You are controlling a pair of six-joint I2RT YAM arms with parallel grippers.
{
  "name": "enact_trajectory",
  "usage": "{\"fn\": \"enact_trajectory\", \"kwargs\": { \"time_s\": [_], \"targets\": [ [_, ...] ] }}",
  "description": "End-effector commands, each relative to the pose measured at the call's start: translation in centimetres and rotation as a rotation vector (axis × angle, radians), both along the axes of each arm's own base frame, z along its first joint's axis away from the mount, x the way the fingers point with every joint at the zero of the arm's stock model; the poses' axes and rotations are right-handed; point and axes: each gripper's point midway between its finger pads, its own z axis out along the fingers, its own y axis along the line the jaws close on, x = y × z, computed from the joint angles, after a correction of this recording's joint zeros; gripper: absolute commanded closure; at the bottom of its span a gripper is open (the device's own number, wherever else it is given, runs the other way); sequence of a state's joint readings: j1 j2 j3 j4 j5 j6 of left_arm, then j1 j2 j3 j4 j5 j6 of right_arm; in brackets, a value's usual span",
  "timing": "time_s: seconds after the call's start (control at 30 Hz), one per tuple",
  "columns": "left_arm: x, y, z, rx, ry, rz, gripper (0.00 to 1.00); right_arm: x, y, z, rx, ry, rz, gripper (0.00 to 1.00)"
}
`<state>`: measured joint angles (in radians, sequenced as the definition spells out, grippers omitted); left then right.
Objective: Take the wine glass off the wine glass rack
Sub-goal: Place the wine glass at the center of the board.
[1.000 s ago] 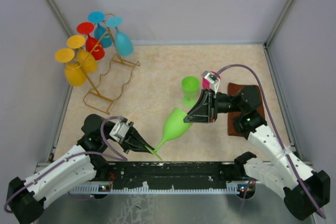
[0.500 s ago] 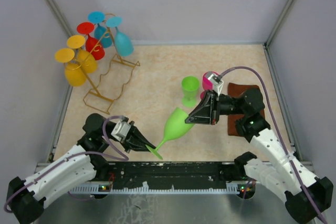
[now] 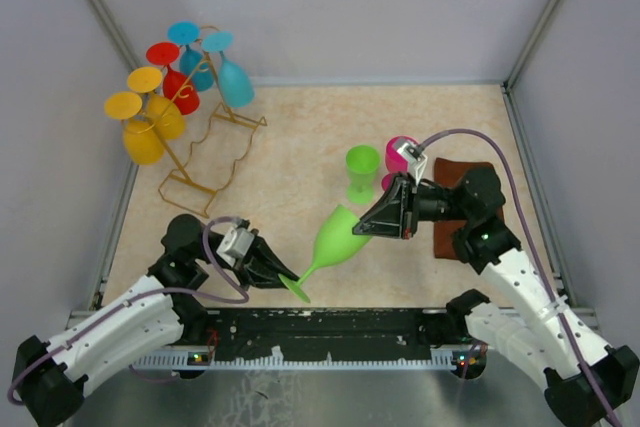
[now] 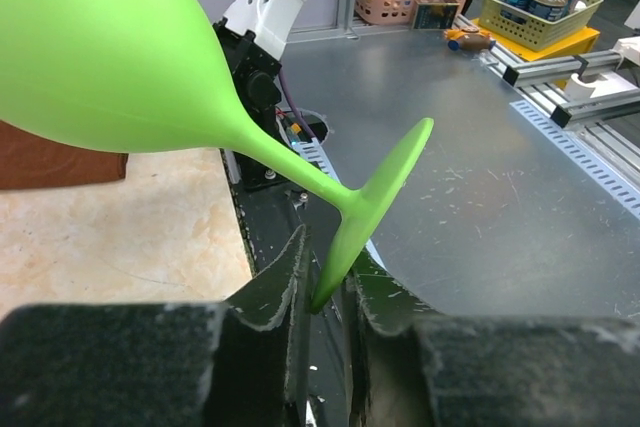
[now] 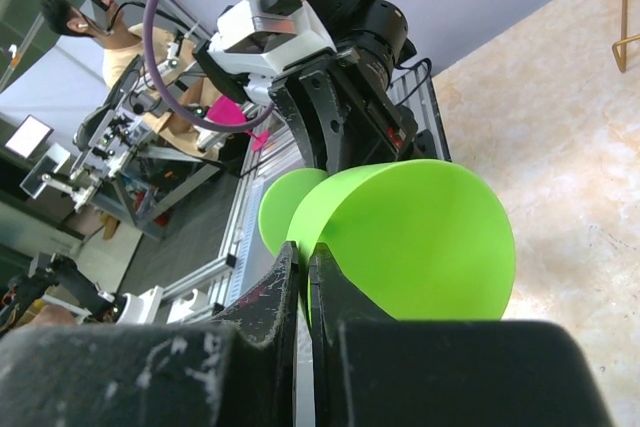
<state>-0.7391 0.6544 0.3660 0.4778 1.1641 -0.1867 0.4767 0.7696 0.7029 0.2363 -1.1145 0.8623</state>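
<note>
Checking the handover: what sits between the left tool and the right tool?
The tilted green wine glass, in the top view: its foot at the left tool, its rim pinched by the right tool.

Lime green over speckled beige.
The glass point(image 3: 335, 237) is lime green; the rack point(image 3: 213, 147) golden, its yellow glasses point(image 3: 145, 137), red glass point(image 3: 178, 87), blue glasses point(image 3: 232, 79); green cup point(image 3: 361, 175), pink cup point(image 3: 395, 150), brown mat point(image 3: 441, 237), beige counter point(image 3: 300, 137).

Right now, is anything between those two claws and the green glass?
Nothing visible. The right gripper pinches the rim of the green wine glass directly, and the left gripper straddles the edge of its foot with no other object between. Whether the left one clamps it is unclear.
</note>
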Motion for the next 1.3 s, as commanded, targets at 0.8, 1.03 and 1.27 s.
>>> {"fn": "enact_trajectory", "kwargs": {
  "time_s": [0.8,1.03,1.27],
  "targets": [
    [3.4,0.2,1.1,-0.011,-0.118,0.240,0.35,0.3,-0.9,1.8,-0.058,-0.111,-0.108,1.00],
    [4.9,0.2,1.4,-0.014,-0.121,0.337,0.29,1.1,-1.1,0.8,-0.123,-0.092,-0.150,1.00],
    [7.3,0.4,2.2,-0.053,-0.088,0.482,0.24,5.4,-2.2,-2.7,-0.300,-0.052,-0.385,1.00]
  ]
}}
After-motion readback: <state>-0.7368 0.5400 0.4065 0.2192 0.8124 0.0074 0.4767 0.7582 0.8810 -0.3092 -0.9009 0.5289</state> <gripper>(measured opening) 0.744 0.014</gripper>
